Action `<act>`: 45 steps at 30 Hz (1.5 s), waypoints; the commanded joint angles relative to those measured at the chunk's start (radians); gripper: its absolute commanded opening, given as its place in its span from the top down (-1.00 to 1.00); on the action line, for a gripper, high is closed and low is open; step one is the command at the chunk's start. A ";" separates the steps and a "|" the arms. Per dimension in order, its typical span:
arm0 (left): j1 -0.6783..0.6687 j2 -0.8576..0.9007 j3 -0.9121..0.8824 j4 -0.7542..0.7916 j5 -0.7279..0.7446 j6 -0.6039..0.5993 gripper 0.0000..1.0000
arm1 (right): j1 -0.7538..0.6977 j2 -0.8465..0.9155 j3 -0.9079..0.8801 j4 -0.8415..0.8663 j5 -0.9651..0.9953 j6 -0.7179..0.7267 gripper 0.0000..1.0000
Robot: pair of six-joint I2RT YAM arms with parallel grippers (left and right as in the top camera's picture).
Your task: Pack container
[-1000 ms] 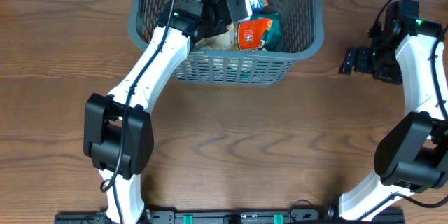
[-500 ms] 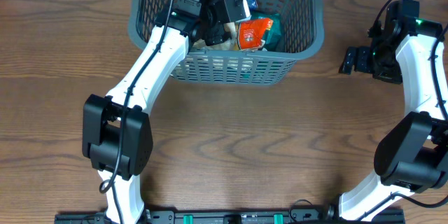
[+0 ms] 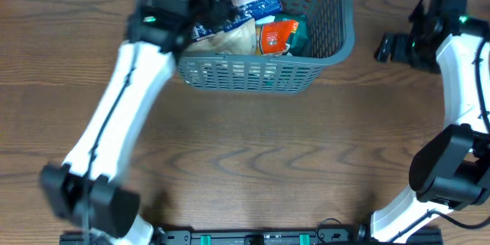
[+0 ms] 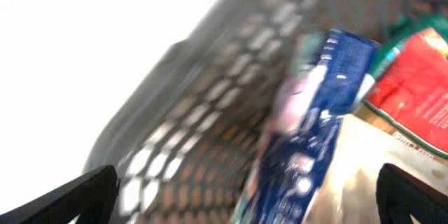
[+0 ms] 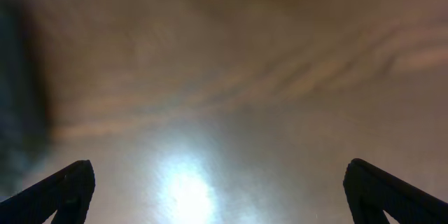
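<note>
Nearest the viewer, the tabletop (image 3: 253,161) is crossed by the left arm (image 3: 115,122), which runs from the near left toward the far centre and is blurred in the overhead view. At the far right, the right arm (image 3: 459,61) holds the right jaws above bare wood, well apart from the container. Their 2 fingertips (image 5: 63,189) stand wide apart with nothing between them. The container (image 3: 260,73) sits at the far centre of the tabletop and holds a pale packet (image 3: 222,42), a red packet (image 3: 277,37) and a blue packet (image 3: 237,11). The left jaws hang over its far left part, spread wide and empty, beside the blue packet. Risk 1: the blue packet appears to lie propped on the others, so a brush from the arm could tip it out. Risk 2: a fast sweep could strike the lattice wall and shove the container.
</note>
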 commanded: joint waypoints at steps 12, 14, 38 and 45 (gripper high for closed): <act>0.441 -0.311 0.018 -0.243 -0.029 -0.554 -0.97 | 0.026 -0.068 0.405 0.072 -0.018 0.073 -0.98; 0.507 -0.327 0.016 -0.300 -0.019 -0.614 -0.97 | 0.037 -0.103 0.405 0.052 -0.013 0.072 -0.99; 0.518 -0.869 -0.674 -0.313 0.238 -0.633 -0.97 | 0.489 -0.749 -0.288 -0.102 0.384 0.279 -0.96; 0.275 -1.025 -0.723 -0.399 0.134 -0.620 -0.97 | 0.604 -1.120 -0.656 -0.062 0.397 0.416 -0.99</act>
